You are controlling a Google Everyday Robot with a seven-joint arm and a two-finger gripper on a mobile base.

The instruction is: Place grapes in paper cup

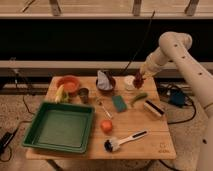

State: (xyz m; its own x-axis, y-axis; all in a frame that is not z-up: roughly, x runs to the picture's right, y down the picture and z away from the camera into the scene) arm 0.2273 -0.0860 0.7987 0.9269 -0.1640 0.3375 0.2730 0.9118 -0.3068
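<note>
The white arm's pincer [138, 79] hung at the wooden surface's [145, 135] far right edge, pinching the small bunch of dark red-purple grapes [138, 80] just above and beside the short cream paper cup [129, 83].

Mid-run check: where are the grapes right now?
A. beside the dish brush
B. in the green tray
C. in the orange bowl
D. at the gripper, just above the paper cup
D: the grapes hang at the gripper just right of and above the paper cup, at the table's far right.
</note>
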